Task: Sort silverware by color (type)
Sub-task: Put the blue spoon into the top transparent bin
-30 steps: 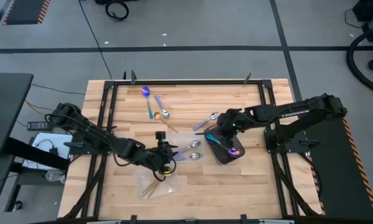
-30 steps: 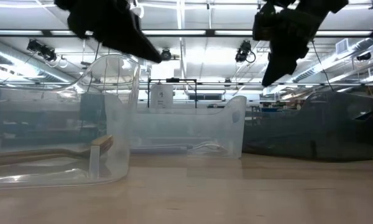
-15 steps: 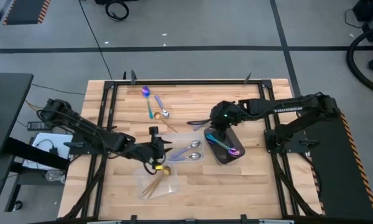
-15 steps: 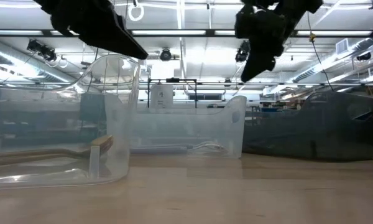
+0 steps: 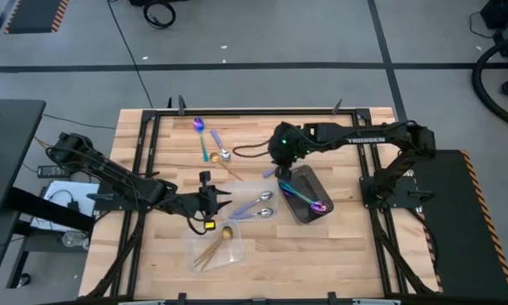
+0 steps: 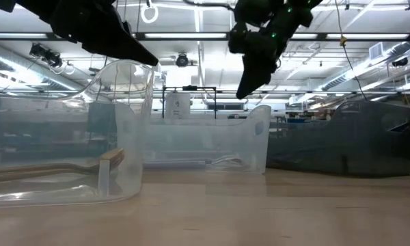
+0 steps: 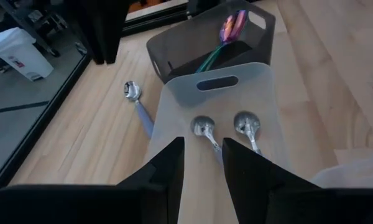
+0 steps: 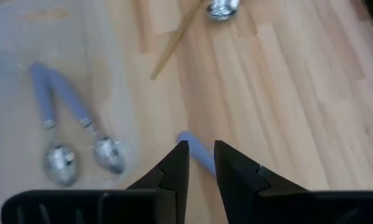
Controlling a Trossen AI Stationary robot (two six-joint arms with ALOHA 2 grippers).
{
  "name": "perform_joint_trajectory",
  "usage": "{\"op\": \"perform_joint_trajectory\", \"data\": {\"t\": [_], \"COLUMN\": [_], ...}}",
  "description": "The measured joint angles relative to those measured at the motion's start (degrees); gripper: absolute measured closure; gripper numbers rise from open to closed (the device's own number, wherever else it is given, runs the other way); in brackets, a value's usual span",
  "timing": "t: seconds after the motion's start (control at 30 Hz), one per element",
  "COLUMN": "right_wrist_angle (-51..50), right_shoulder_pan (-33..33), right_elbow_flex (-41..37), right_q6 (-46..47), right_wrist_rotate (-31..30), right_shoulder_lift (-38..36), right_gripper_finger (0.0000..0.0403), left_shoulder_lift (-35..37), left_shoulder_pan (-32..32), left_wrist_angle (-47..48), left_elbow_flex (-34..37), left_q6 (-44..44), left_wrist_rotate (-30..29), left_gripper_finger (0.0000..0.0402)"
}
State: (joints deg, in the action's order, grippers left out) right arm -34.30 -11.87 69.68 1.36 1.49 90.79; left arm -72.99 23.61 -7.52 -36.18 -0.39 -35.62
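Observation:
Loose silverware lies at the far middle of the table: an iridescent spoon (image 5: 200, 126), a silver spoon (image 5: 224, 154) and a gold utensil (image 5: 232, 170). A silver spoon with a pale blue handle (image 7: 137, 104) lies flat on the table beside the dark tray (image 5: 309, 203), which holds iridescent pieces (image 7: 230, 26). My right gripper (image 8: 199, 163) hangs open above that spoon's handle end (image 8: 198, 153), well clear of the table. My left gripper (image 7: 203, 165) hovers open and empty above the clear container (image 5: 245, 195) holding two silver spoons (image 7: 224, 127).
A second clear container (image 5: 205, 256) near the front edge holds gold utensils (image 5: 220, 241). In the low view both clear containers and the dark tray stand up as walls between near and far. Bare wood lies at the far right and the near right of the table.
My right gripper has swung from over the dark tray toward the table's left and far edge, and now hangs over the blue-handled spoon. My left gripper has drawn back toward the table's left edge, away from the near clear container.

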Motion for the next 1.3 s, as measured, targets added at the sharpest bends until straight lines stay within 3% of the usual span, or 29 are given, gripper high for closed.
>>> {"op": "perform_joint_trajectory", "data": {"t": [0.13, 0.33, 0.73, 1.3], "right_wrist_angle": [-0.4, -0.7, -4.1, -9.0], "right_shoulder_pan": [-3.2, -7.4, -11.6, -10.6], "right_elbow_flex": [0.0, -0.1, -0.1, -0.1], "right_q6": [-3.0, -8.4, -9.3, -19.7], "right_wrist_rotate": [2.5, 10.8, 12.6, 11.7], "right_shoulder_lift": [2.5, 3.9, 7.7, 9.2], "right_gripper_finger": [0.0298, 0.0255, 0.0190, 0.0181], "left_shoulder_lift": [0.0, 0.0, -0.1, -0.1], "left_shoulder_pan": [0.5, 1.1, 0.6, 0.7], "left_wrist_angle": [-1.3, -1.8, -2.1, -1.6], "left_elbow_flex": [0.0, 0.0, 0.0, -0.1], "left_q6": [0.1, -0.4, -2.0, -3.5], "left_wrist_rotate": [0.0, 0.0, 0.0, 2.5], "left_gripper_finger": [0.0286, 0.0286, 0.0286, 0.0285]}}
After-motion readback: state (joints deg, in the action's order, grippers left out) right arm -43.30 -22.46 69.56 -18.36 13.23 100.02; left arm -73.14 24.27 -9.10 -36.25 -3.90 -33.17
